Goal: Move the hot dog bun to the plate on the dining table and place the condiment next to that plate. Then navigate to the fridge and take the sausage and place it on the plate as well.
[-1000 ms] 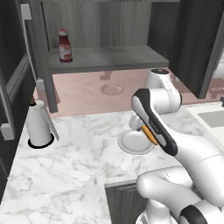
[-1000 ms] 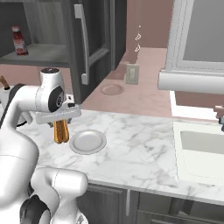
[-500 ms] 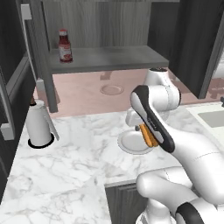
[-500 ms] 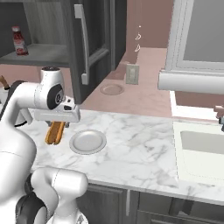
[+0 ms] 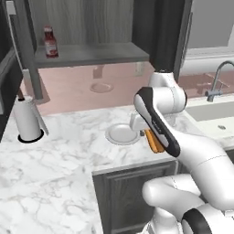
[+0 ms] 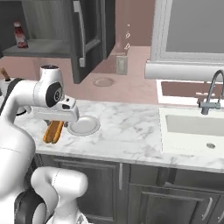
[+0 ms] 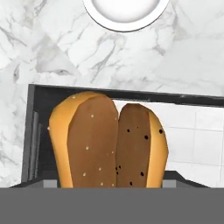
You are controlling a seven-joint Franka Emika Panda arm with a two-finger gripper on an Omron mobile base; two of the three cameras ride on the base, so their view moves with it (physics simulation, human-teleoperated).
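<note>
— Where is the bun right now?

— The golden-brown split hot dog bun (image 7: pixel 109 140) hangs from the gripper (image 6: pixel 56 127), whose jaws stand fairly wide with the bun clamped between them. It sits just beside the small round white plate (image 5: pixel 122 134), out over the front edge of the white marble desk (image 5: pixel 68 155).

— So what worries you?

— That edge, mostly. From the hand camera the plate (image 7: pixel 126 13) lies ahead of the bun, while below the bun I see the dark cabinet front and the floor. If the jaws let go here, I'd expect the bun to fall past the desk.

— And the grip itself?

— It holds a soft, rounded thing high on one end, so a quick swing could let it twist or slip.

— Anything else?

— The red ketchup bottle (image 5: pixel 50 41) stands on the grey shelf (image 5: pixel 91 54), well behind the plate. Reaching for it later means passing the white paper towel roll (image 5: pixel 26 121), which an elbow could knock.
</note>
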